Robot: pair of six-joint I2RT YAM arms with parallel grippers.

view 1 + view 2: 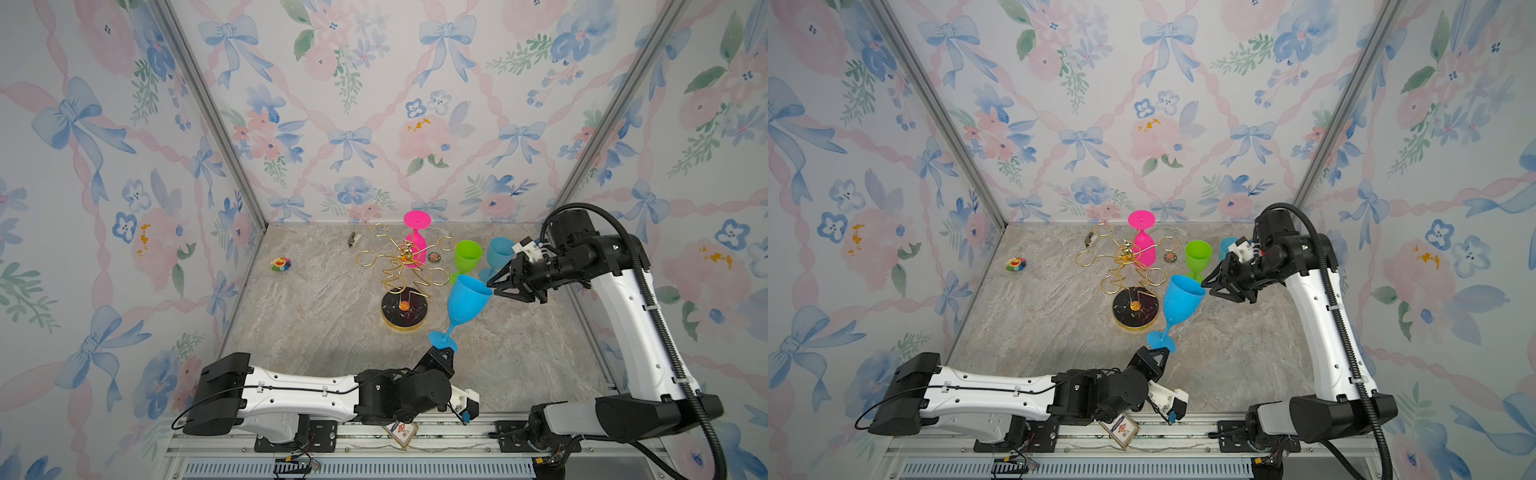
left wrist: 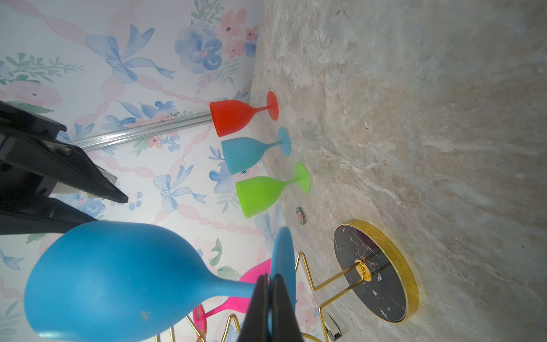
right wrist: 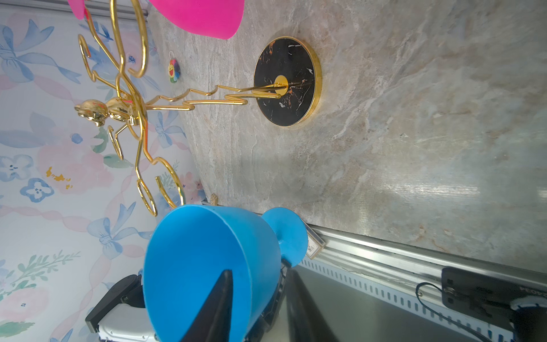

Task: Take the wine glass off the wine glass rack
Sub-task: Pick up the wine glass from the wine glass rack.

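A blue wine glass (image 1: 467,301) (image 1: 1181,299) hangs tilted in the air, just right of the wine glass rack (image 1: 395,309) (image 1: 1129,318) and free of its gold arms. My left gripper (image 1: 444,351) (image 2: 270,299) is shut on the rim of the glass's foot from below. My right gripper (image 1: 490,289) (image 3: 259,271) stands open at the bowl's mouth. One of its fingers is inside the bowl (image 3: 201,266), the other outside, with a gap to the wall. A pink wine glass (image 1: 415,249) hangs upside down on the rack.
Green (image 1: 467,257), light blue (image 1: 498,251) and red (image 2: 233,117) glasses stand upright near the right wall. A flower toy (image 1: 280,263), a metal clip (image 1: 354,240) and a small badge (image 1: 433,257) lie on the marble table. A card (image 1: 401,430) rests on the front rail.
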